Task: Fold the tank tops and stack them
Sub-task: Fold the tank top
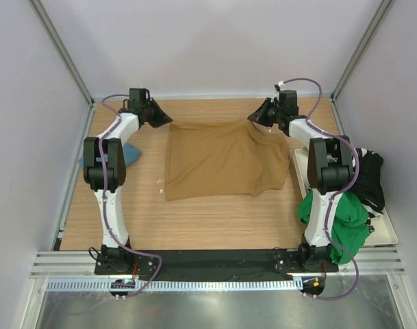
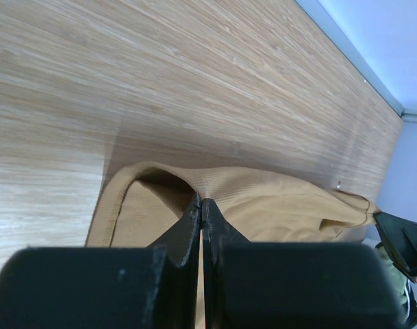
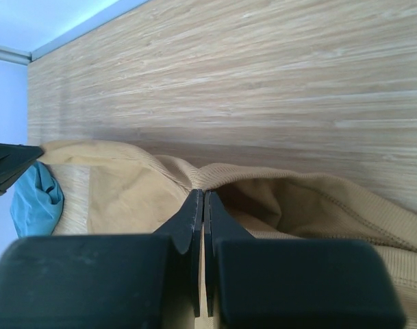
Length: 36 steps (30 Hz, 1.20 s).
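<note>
Tray (image 1: 386, 234) — green top (image 1: 352, 219), black top (image 1: 370, 175)

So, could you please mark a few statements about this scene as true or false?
1. The left gripper and right gripper are both shut on the tan tank top. True.
2. The teal tank top lies in the tray. False: it lies on the table beside the left arm.
3. The green tank top is spread flat mid-table. False: it is bunched up at the tray.
4. The black tank top sits on the right side. True.
</note>
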### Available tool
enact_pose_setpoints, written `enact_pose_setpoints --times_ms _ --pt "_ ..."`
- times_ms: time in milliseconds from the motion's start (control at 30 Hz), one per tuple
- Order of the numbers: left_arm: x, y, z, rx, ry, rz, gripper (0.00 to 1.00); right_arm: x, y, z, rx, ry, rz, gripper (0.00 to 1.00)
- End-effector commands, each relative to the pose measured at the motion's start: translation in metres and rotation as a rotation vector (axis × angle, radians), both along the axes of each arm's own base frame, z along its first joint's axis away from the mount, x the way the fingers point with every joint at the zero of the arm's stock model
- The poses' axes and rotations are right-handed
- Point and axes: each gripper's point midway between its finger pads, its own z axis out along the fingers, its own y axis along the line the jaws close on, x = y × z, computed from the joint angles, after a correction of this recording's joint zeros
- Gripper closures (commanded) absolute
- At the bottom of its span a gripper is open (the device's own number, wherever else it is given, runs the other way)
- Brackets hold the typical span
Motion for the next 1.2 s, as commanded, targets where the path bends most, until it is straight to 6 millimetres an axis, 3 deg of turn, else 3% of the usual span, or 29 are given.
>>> enact_pose_setpoints --times_ms 0,133,600,967,1167 --pt "-0.003 -0.007 0.038 -0.036 -0.08 -0.027 1.0 0.0 0.004 0.043 0.016 -0.104 -0.004 0.99" --pt "-0.011 -0.006 0.047 -0.031 -0.093 -0.032 1.0 -0.008 0.004 0.045 0.019 -0.106 -0.005 0.99" --pt "-0.05 -0.002 0.037 -0.01 -0.071 -0.033 1.0 -0.047 0.013 0.037 0.016 -0.083 -0.011 0.99" --pt "-0.088 -0.003 0.019 0.007 -0.033 -0.052 1.0 -0.087 0.003 0.011 -0.018 -0.012 -0.066 0.99" --pt "-0.099 0.0 0.018 0.017 -0.031 -0.042 1.0 -0.101 -0.006 0.001 -0.042 0.024 -0.102 0.99"
